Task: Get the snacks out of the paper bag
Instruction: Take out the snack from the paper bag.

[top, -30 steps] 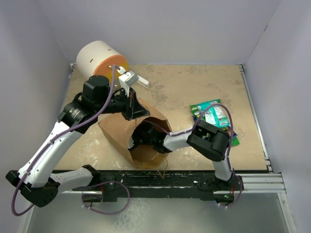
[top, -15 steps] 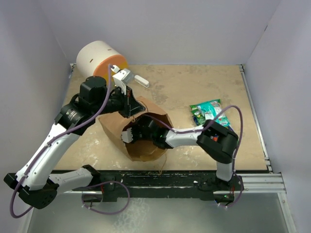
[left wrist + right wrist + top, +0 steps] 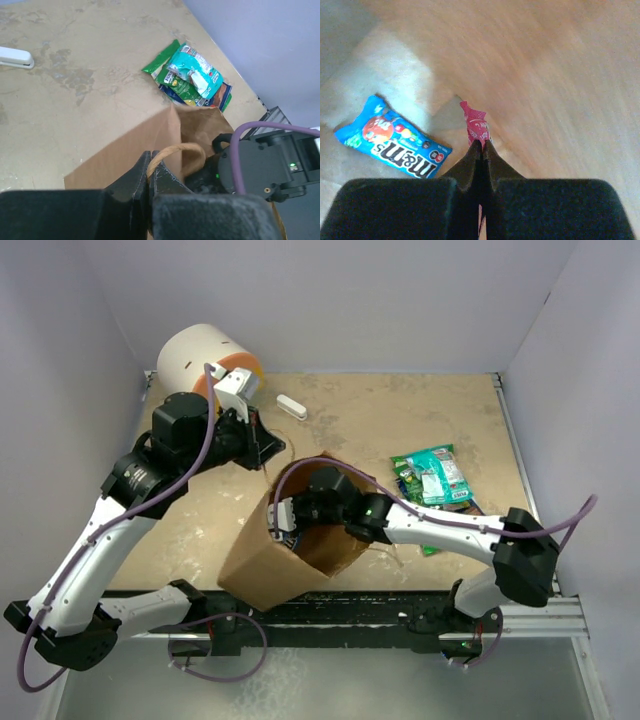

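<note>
Top external: paper bag [image 3: 258, 565] prob. higher

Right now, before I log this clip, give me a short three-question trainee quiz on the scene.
1. True or false: the left gripper is shut on the handle of the paper bag.
2. What does the right gripper pinch inside the bag? A) blue M&M's packet B) pink wrapper C) white bar
3. Fill in: in the top view, the snacks already out lie on the table to the bag's ____.
Key: 1 true; 2 B; 3 right.
</note>
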Available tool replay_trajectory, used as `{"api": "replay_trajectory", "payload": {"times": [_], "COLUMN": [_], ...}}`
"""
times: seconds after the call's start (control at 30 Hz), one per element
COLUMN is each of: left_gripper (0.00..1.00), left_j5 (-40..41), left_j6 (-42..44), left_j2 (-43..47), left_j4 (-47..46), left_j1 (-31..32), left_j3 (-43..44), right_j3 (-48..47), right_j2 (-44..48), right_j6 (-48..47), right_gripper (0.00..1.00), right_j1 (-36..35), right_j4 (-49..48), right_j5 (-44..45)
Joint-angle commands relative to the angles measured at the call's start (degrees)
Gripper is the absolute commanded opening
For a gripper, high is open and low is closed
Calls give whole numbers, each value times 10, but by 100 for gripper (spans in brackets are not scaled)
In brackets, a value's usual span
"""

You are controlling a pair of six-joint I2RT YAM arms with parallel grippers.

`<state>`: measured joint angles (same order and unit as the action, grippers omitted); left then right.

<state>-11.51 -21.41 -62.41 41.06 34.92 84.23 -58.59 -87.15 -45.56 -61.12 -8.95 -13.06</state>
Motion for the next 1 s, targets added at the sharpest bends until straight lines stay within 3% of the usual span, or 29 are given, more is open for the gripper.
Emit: {"api": "replay_trajectory", "payload": {"times": [0.0,0.27,0.47,0.67,0.97], "left_gripper": [0,0,0,0,0], "left_j5": [10,29,52,64,142], "left_j6": [18,52,102,159,165], "left_j2": [13,2,-45,-72,-40], "left_j4": [-25,-29,-7,22,41], "left_j1": [-2,-2,-2,-2,-3], "left_j3": [23,38,108,148,75], "right_j3": [-2,-25,-71,-111,-171], "right_j2": [34,69,57,26,27], "right_j6": [30,23,23,17,-9], "right_gripper": [0,0,0,0,0], "right_j1": [6,39,53,105,112], "right_j4": [75,126,146,151,239], "right_j5": [7,17,72,36,-6]}}
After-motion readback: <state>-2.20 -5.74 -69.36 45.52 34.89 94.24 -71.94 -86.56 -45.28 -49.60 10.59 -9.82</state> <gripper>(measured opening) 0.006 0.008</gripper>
